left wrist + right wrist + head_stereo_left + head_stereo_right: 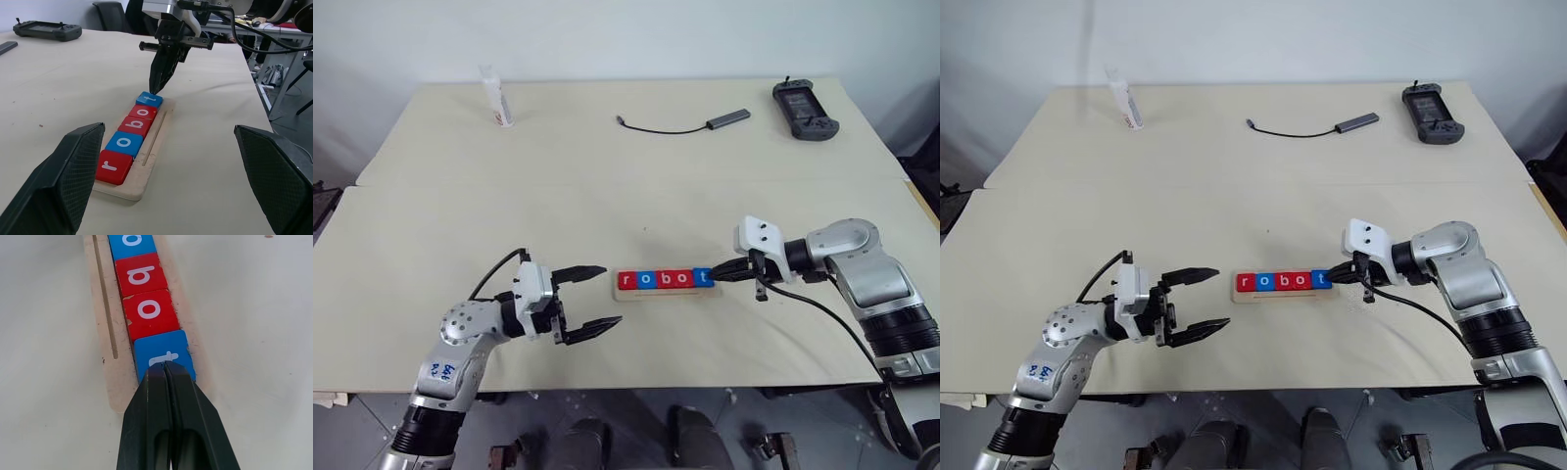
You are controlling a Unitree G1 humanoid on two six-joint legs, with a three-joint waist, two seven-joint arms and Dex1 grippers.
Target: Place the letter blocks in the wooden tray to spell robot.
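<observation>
Lying crosswise, wooden tray (666,291) reading robot; right gripper (720,274) closed empty, left gripper (594,299) wide open.

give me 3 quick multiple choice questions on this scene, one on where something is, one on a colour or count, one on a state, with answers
1. Where does the black controller lie?
A far right of the table
B beside the wooden tray
C under the left gripper

2. How many letter blocks are red?
A two
B three
C five

3. How is the right gripper?
A wide open
B shut
C shut on a cable

Answers: 1 A, it sits at the far right corner. 2 B, r, b and the second o are red. 3 B, its fingers meet at the t block, holding nothing.
</observation>
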